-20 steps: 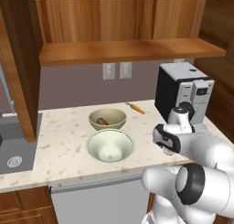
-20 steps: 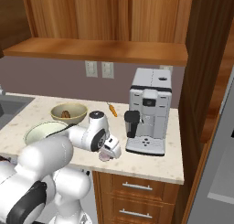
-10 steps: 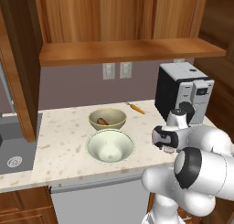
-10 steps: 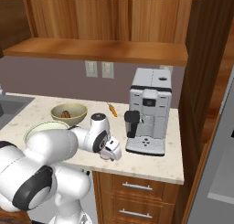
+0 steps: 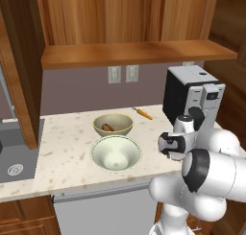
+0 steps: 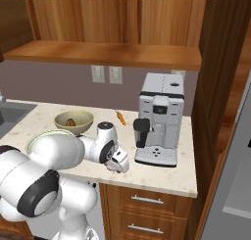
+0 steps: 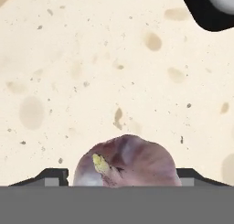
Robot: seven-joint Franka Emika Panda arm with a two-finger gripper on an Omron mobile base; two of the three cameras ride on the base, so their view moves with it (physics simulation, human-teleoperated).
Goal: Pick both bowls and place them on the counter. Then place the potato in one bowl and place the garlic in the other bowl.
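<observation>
The garlic, a pinkish-white bulb with a yellowish tip, lies on the speckled beige counter. My gripper is open and straddles the bulb, one fingertip close on each side. From the right base camera, the gripper hangs low over the counter in front of the coffee machine. The tan-olive bowl stands on the counter with the potato inside. Just in front of it is the pale cream bowl, with nothing in it.
A coffee machine stands at the counter's right end, its dark base just beyond the garlic. An orange carrot lies behind the bowls. A sink sits at the left. A wooden shelf hangs above.
The arm's big elbow joint has risen, while the hand has stayed low by the coffee machine. The bowls and the potato have not moved.
</observation>
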